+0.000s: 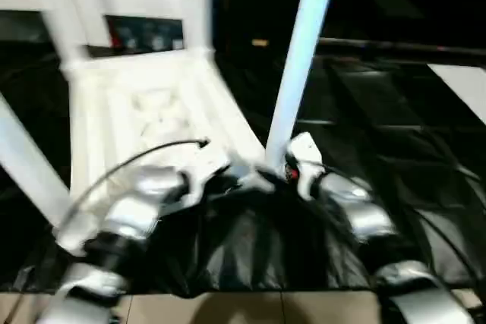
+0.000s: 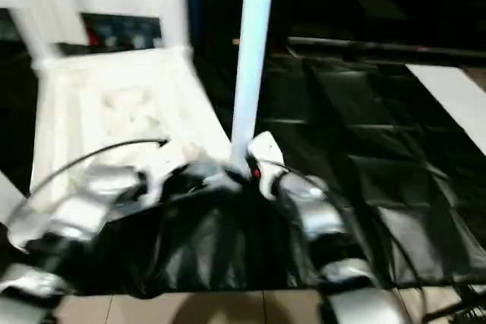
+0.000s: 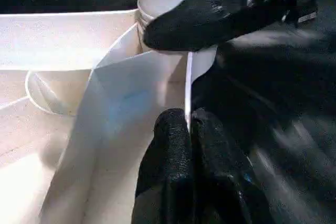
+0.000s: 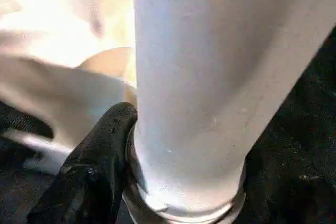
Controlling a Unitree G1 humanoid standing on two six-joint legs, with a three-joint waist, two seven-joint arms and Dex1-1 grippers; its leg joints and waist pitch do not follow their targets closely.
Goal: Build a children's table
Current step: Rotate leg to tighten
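table top: white table top (image 1: 152,104) lies underside up on black sheet (image 1: 395,172) on the floor, ribs showing
upright leg: white leg (image 1: 300,58) stands in the table top's near right corner socket
my right end effector: my right end effector (image 4: 173,182) wraps the leg's base, fingers (image 4: 94,166) on it
my left end effector: my left end effector (image 3: 191,145) pinched closed on the thin corner edge beside the socket
other legs: another leg (image 1: 26,165) at the near left corner

Silver forearms (image 1: 140,210), black cables, white wrist housings, 2 black fingers (image 3: 173,166) each.
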